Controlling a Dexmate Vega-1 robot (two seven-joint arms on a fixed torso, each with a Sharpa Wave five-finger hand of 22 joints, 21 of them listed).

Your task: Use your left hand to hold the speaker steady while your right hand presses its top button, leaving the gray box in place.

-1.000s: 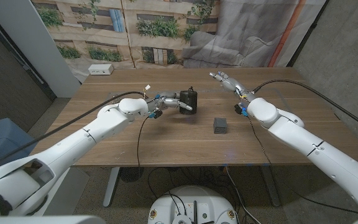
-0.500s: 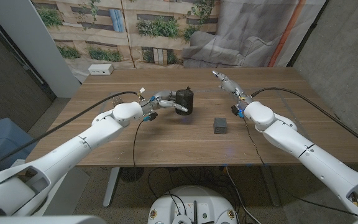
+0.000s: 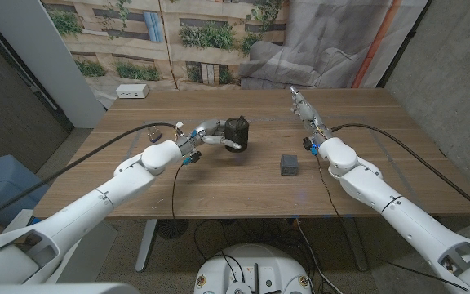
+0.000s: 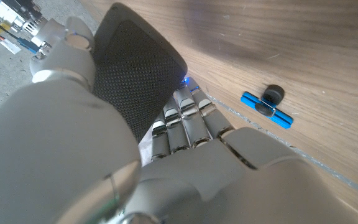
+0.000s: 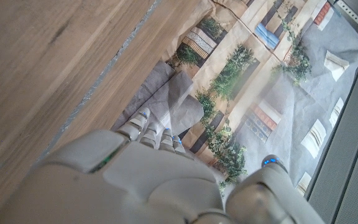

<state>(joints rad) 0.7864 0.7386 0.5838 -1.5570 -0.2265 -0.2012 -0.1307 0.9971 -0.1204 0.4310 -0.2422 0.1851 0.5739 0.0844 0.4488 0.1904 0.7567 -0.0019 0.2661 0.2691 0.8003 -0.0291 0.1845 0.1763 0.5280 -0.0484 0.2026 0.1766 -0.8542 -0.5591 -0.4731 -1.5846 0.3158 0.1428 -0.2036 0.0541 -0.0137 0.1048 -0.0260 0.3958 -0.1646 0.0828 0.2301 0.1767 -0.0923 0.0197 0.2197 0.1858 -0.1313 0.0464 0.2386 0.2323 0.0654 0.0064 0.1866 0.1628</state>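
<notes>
The black cylindrical speaker [image 3: 237, 131] is held above the wooden table [image 3: 219, 184] near its middle, mesh side showing close up in the left wrist view [image 4: 138, 71]. My left hand [image 3: 212, 132] wraps its fingers around the speaker's left side and grips it. My right hand [image 3: 307, 112] hovers well to the right of the speaker, fingers stretched out and apart, holding nothing. The small gray box [image 3: 289, 164] sits on the table in front of the right hand, untouched.
A white power strip [image 3: 132, 91] lies at the table's far left corner. A small blue and black part [image 4: 266, 102] lies on the wood near the speaker. A printed backdrop and grey cloth hang behind the table.
My left hand has carried the speaker a little to the left. My right hand has drifted to the right, further from the speaker.
</notes>
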